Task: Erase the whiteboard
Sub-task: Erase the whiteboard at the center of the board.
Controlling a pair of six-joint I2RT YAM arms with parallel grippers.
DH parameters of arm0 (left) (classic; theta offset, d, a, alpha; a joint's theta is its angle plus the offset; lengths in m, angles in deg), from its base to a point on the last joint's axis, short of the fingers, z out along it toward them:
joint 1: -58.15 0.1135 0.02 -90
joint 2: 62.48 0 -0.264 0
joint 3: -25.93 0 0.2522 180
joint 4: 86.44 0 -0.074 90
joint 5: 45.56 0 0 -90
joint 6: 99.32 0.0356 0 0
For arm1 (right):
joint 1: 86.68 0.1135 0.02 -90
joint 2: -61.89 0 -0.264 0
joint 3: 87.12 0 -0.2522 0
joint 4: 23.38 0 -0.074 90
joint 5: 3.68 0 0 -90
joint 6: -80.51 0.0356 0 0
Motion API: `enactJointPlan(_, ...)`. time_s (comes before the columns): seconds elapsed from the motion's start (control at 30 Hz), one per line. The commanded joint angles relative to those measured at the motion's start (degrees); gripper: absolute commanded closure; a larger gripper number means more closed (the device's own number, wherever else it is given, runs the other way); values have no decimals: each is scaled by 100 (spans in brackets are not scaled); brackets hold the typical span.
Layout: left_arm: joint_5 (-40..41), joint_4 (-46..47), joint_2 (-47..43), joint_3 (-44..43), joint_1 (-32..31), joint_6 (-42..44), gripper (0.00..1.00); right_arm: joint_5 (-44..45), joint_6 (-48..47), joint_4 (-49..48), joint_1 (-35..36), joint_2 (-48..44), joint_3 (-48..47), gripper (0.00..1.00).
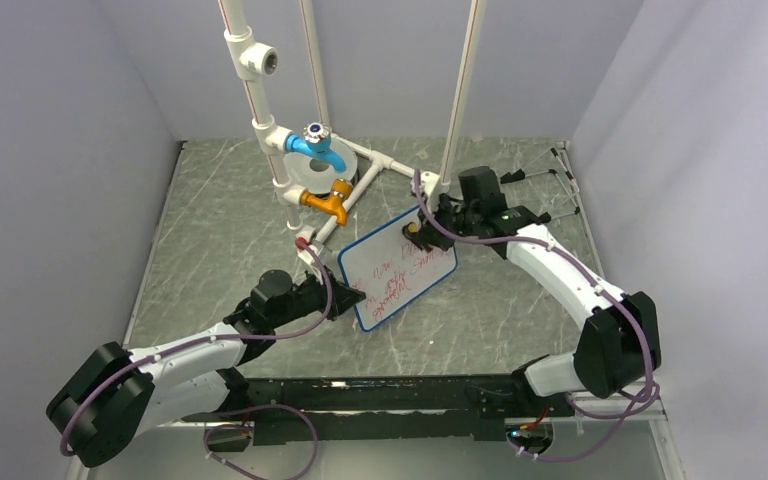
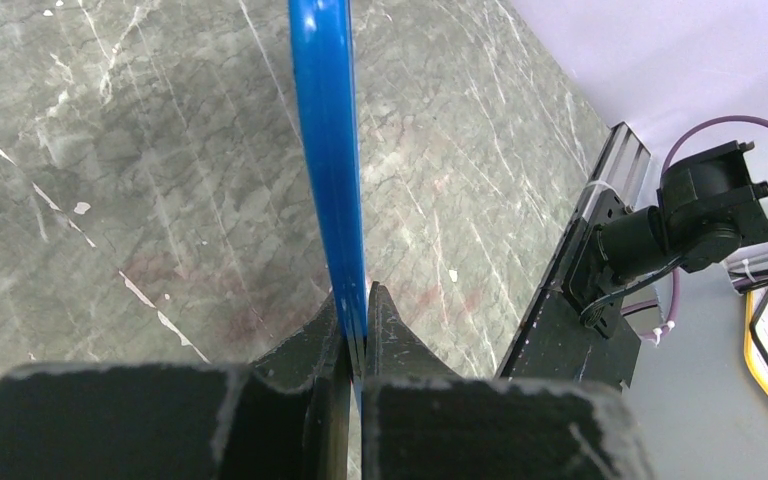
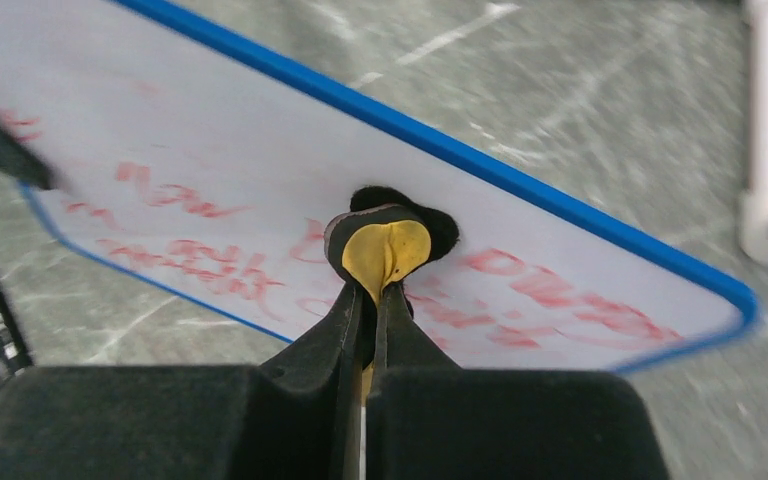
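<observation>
Red-scrawled whiteboard (image 1: 397,268) clamped by left pincer (image 2: 357,325); right pincer (image 3: 368,300) grips yellow pad (image 3: 385,245).

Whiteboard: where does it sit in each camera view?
Top external: whiteboard at centre, between the two arms.
Left wrist: seen edge-on, its blue rim running from top centre to bottom centre.
Right wrist: its red-written face across the upper half.
Shared landmark: grey marbled table.

Glossy whiteboard (image 1: 397,268), matt marbled tabletop (image 1: 210,240), plastic pipes (image 1: 462,90)
</observation>
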Motion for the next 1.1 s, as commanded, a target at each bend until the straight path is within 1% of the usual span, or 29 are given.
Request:
enactJointPlan(0.0, -420, 205, 14, -232, -81, 378, 100, 756, 223, -543, -561, -166, 8, 100)
enactJointPlan(0.07, -437, 196, 16, -255, -80, 390, 100, 647, 173, -521, -595, -181, 30, 100)
enactJointPlan(0.13, -435, 176, 7, -277, -77, 402, 100, 308, 143, -443, -543, -141, 30, 100)
enactJointPlan(0.4, -356, 70, -114, -251, -77, 430, 100, -791, -416, 157, 223, -50, -151, 100)
enactJointPlan(0.5, -364, 81, -96, -257, -76, 435, 100, -619, -354, 107, 193, -65, -180, 100)
enactJointPlan(0.63, -407, 165, -15, -254, -76, 428, 100, 152, 54, -254, -321, -146, -127, 100)
enactJointPlan(0.7, -425, 224, 5, -233, -77, 414, 100, 281, 106, -322, -551, -168, -86, 100)
enactJointPlan(0.77, -420, 239, -9, -215, -83, 418, 100, 220, 100, -348, -650, -166, -17, 100)
enactJointPlan(0.83, -409, 246, -50, -177, -76, 429, 100, -58, 80, -290, -632, -107, -14, 100)
enactJointPlan(0.9, -379, 255, -93, -141, -78, 423, 100, -402, -65, -165, -454, -45, -34, 100)
enactJointPlan(1.0, -384, -15, -68, -315, -76, 498, 100, -724, -310, 12, -54, -111, -48, 100)
enactJointPlan(1.07, -378, -73, -3, -409, -76, 504, 100, -794, -270, 14, 66, -131, -62, 100)
